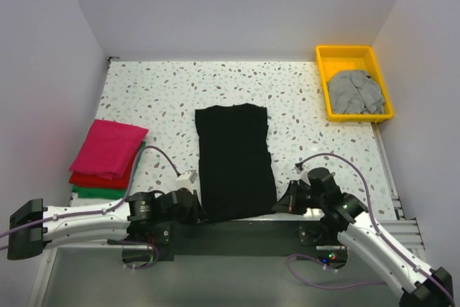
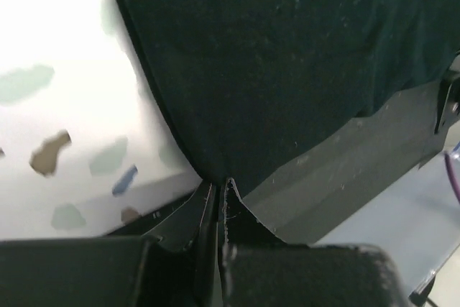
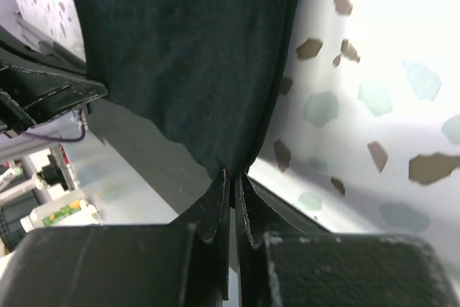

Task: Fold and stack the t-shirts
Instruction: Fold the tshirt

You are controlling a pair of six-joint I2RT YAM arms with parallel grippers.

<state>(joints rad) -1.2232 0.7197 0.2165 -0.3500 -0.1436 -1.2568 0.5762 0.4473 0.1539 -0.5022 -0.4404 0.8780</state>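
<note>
Black t-shirt point(image 1: 233, 159) lies flat on the speckled table point(image 1: 165, 91), folded into a long strip. Its near hem reaches over the table's dark front edge.

My left gripper point(image 2: 218, 185) is at the shirt's near left corner. The fingers are pressed together with only a sliver of gap, and the tip of the black cloth is caught between them. My right gripper point(image 3: 233, 175) is clamped the same way on the shirt's near right corner, where the cloth narrows to a point between my fingertips.

Left of the black t-shirt and well apart from it sits a stack. The magenta t-shirt point(image 1: 108, 147) is on top, the red t-shirt point(image 1: 97, 180) is under it, and the green t-shirt point(image 1: 93, 193) is at the bottom. Beyond the black t-shirt to the right, well apart, the grey t-shirt point(image 1: 353, 91) lies crumpled in the yellow tray point(image 1: 325, 59).
</note>
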